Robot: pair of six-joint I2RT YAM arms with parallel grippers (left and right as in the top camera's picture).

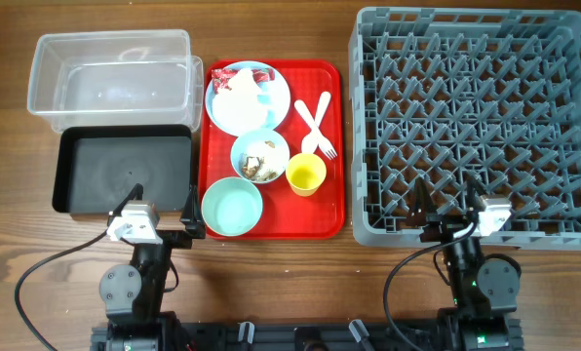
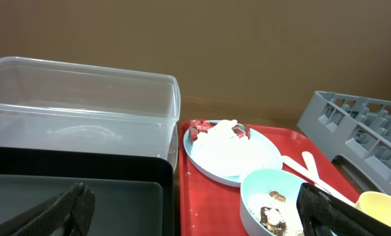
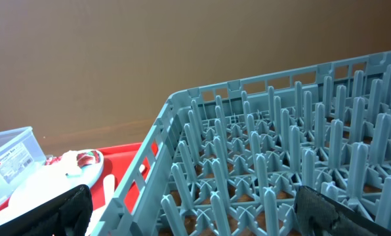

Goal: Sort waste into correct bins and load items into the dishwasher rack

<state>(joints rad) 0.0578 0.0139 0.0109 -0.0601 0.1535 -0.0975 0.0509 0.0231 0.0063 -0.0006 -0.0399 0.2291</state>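
Note:
A pale blue plate (image 1: 248, 97) holds crumpled white paper with a red wrapper (image 1: 242, 80). Below it a pale blue bowl (image 1: 260, 156) holds brown scraps and white grains, next to a yellow cup (image 1: 306, 175). An empty pale blue bowl (image 1: 232, 208) sits at the front. A white fork and spoon (image 1: 315, 122) lie beside the plate. The clear tub (image 1: 112, 80) and black tray (image 1: 125, 173) stand left. The grey rack (image 1: 476, 122) stands right. My left gripper (image 1: 164, 210) is open and empty over the black tray's front edge. My right gripper (image 1: 453, 203) is open and empty over the rack's front edge.
All the dishes rest on a flat red tray (image 1: 335, 146) between the bins and the rack. The left wrist view shows the plate (image 2: 231, 152) and scrap bowl (image 2: 274, 200). The right wrist view shows the rack's pegs (image 3: 281, 164). Cables trail along the front.

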